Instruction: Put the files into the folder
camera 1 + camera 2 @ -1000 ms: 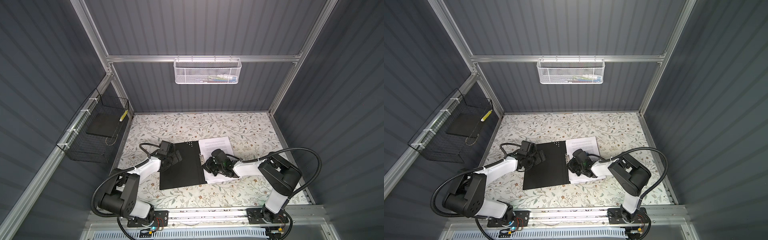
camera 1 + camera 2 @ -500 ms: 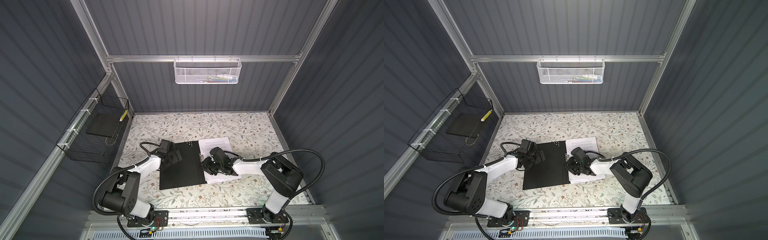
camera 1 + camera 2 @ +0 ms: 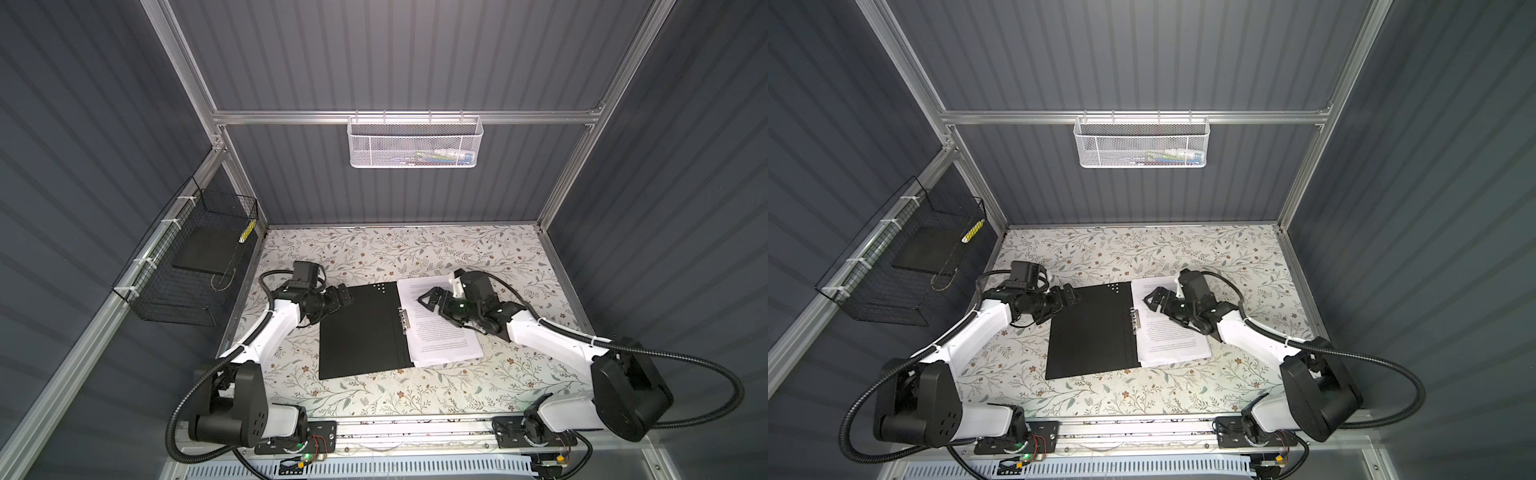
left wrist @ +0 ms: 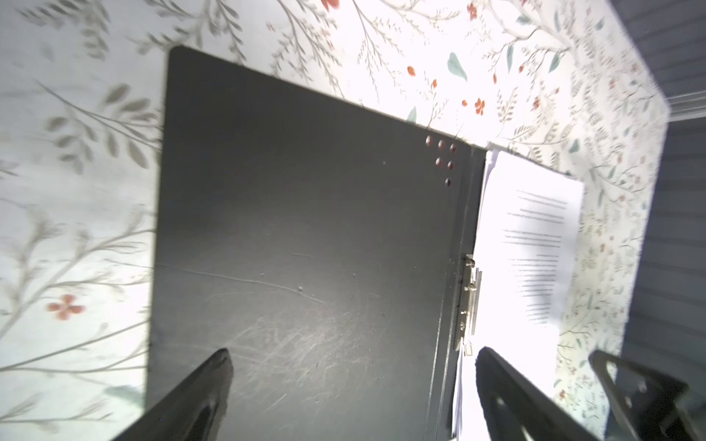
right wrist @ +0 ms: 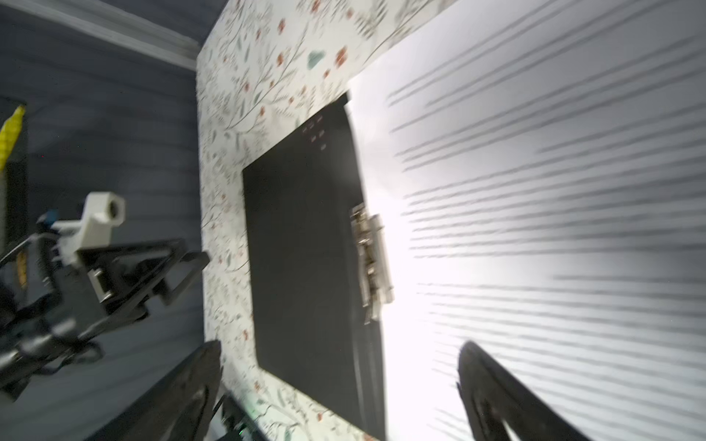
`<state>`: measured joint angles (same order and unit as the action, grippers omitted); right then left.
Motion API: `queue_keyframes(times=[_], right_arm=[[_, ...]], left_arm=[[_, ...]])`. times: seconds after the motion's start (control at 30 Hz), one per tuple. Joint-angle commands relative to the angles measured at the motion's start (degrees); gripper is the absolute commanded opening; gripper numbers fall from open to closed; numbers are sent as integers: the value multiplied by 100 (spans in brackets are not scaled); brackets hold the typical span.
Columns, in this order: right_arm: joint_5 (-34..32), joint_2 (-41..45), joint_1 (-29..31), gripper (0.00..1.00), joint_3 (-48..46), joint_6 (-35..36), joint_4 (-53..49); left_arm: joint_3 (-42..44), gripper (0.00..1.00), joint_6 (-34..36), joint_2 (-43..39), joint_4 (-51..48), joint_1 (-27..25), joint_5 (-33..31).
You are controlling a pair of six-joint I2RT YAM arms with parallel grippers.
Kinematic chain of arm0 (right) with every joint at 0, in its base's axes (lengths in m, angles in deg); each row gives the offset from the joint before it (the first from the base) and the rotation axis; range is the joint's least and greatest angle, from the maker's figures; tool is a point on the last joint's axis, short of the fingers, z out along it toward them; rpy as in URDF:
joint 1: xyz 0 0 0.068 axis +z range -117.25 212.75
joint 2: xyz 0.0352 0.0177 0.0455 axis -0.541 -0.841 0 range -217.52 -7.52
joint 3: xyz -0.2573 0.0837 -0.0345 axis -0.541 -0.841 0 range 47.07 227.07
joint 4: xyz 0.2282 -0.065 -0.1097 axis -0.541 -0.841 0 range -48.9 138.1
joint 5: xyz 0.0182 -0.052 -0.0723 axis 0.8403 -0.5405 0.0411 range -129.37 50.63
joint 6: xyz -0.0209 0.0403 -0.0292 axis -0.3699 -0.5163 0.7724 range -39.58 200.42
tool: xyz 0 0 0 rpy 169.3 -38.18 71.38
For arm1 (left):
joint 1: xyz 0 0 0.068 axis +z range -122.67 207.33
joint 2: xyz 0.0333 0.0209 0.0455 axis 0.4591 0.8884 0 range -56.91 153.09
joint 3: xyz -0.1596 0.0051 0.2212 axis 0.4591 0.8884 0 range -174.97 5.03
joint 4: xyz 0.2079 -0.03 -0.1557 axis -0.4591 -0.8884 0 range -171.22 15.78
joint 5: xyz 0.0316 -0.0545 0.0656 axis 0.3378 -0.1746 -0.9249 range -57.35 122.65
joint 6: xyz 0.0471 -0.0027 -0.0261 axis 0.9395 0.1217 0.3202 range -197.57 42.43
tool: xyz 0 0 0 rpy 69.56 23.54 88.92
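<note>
Both top views: folder [image 3: 361, 332] open flat mid-frame on worktop [image 3: 374, 395], files [image 3: 442, 332] on its right half; left gripper [image 3: 343, 296] at folder's upper-left corner, right gripper [image 3: 430, 297] over files' upper part.
Left wrist: fingers [image 4: 208, 378] spread wide, empty, over folder [image 4: 305, 229].
Right wrist: fingers [image 5: 493, 385] spread wide, empty, over files [image 5: 554, 229].

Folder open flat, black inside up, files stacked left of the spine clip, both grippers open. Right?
Not quite: the files lie right of the spine clip, not left; both top views show it. The rest holds: the folder is open flat, black inside up, and the left gripper and right gripper are both open.
</note>
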<state>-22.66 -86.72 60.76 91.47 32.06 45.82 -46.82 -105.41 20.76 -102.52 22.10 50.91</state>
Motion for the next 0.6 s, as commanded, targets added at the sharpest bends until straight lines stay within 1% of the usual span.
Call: queue_keyframes(times=[0.0, 0.1, 0.17, 0.23, 0.27, 0.3, 0.37, 0.43, 0.57], right_arm=[[-161, 78, -593, 99, -174, 1139, -944], [5, 42, -1133, 99, -350, 1396, -867], [24, 15, -1340, 99, -429, 1469, -804], [80, -78, -1516, 99, -515, 1482, -669], [188, -168, -1622, 99, -548, 1453, -567], [535, -277, -1697, 99, -587, 1422, -422], [753, -450, -1746, 99, -600, 1383, -251], [827, -556, -1746, 99, -639, 1330, -109], [1040, -801, -1770, 99, -684, 1232, 86]], left_arm=[[348, 100, 624, -85, -304, 597, 763], [640, 100, 708, -31, -116, 912, 872], [736, 100, 606, 17, 29, 971, 907], [849, 100, 440, 106, 194, 972, 748], [911, 100, 358, 190, 303, 977, 757], [969, 100, 312, 283, 424, 975, 828], [1086, 100, 197, 409, 579, 976, 837], [1161, 100, 156, 460, 620, 978, 673], [1236, 100, 137, 651, 711, 972, 609]])
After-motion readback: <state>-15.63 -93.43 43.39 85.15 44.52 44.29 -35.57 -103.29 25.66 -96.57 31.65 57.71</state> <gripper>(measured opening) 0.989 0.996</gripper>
